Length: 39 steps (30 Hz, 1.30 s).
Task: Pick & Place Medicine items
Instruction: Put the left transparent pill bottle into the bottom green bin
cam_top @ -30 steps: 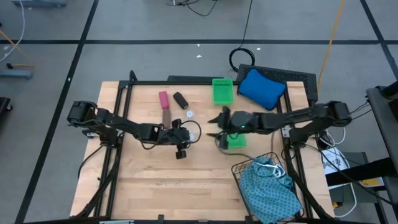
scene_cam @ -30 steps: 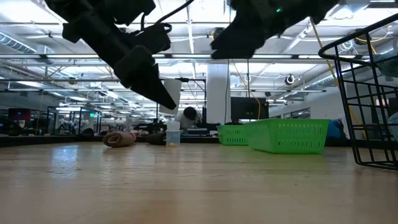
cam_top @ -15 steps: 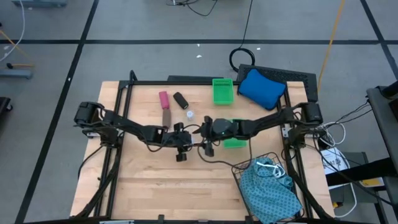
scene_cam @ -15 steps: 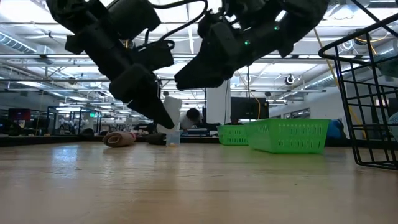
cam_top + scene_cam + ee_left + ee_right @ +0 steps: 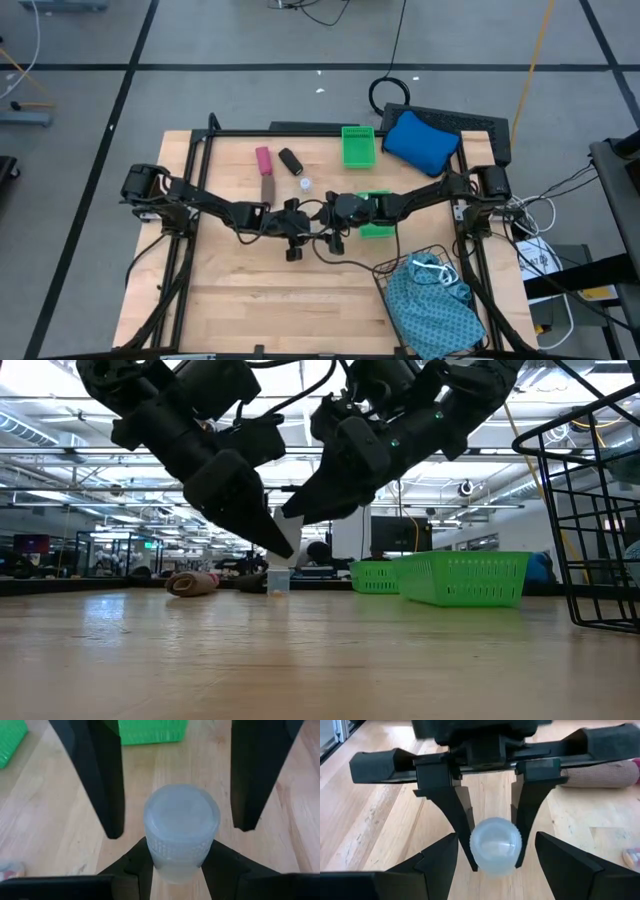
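Note:
A small white round-topped vial (image 5: 181, 827) is in my left gripper (image 5: 310, 222), above the table's middle. My right gripper (image 5: 322, 220) faces it from the right, open; its fingers (image 5: 102, 780) stand on either side of the vial without touching it. The vial also shows in the right wrist view (image 5: 495, 845) and the low view (image 5: 290, 522). A second white vial (image 5: 304, 184) stands on the table. The magenta cylinder (image 5: 262, 160), black cylinder (image 5: 291, 161) and brownish cylinder (image 5: 268, 188) lie toward the far left. My left gripper pinches the white vial between its two fingers (image 5: 457, 822), one on each side of the body (image 5: 175, 862) below the ribbed band. The fingers slant down from the table's left side. The vial is lifted clear of the table.
One green tray (image 5: 358, 146) sits at the far edge, another (image 5: 378, 228) just right of my right gripper. A blue cushion (image 5: 420, 140) lies far right. A wire basket (image 5: 420, 265) with teal cloth (image 5: 432, 305) stands near right. Bare wood lies toward the near edge.
My right gripper has travelled from the green tray toward the table's left, and its open fingers now stand around the vial in my left gripper. My left gripper has shifted a little toward the right, still holding the vial off the table.

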Each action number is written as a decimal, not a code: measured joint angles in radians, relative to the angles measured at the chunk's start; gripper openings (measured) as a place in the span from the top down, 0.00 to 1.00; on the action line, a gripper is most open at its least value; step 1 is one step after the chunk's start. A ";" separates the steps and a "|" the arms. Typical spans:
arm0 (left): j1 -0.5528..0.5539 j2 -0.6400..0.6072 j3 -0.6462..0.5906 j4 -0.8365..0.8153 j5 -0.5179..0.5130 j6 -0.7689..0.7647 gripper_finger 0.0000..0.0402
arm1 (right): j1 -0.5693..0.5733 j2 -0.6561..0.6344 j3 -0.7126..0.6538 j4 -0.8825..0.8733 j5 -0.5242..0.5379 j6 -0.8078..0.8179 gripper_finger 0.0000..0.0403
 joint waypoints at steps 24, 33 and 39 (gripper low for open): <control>-0.002 0.000 0.000 0.044 0.023 -0.027 0.64 | 0.000 0.000 0.000 -0.002 0.010 0.000 0.70; -0.002 -0.002 -0.001 0.068 0.029 -0.076 0.50 | -0.011 -0.131 -0.002 -0.166 0.005 0.008 0.70; -0.003 -0.015 -0.001 0.100 0.030 -0.072 0.43 | -0.020 -0.284 -0.036 -0.307 0.075 0.008 0.70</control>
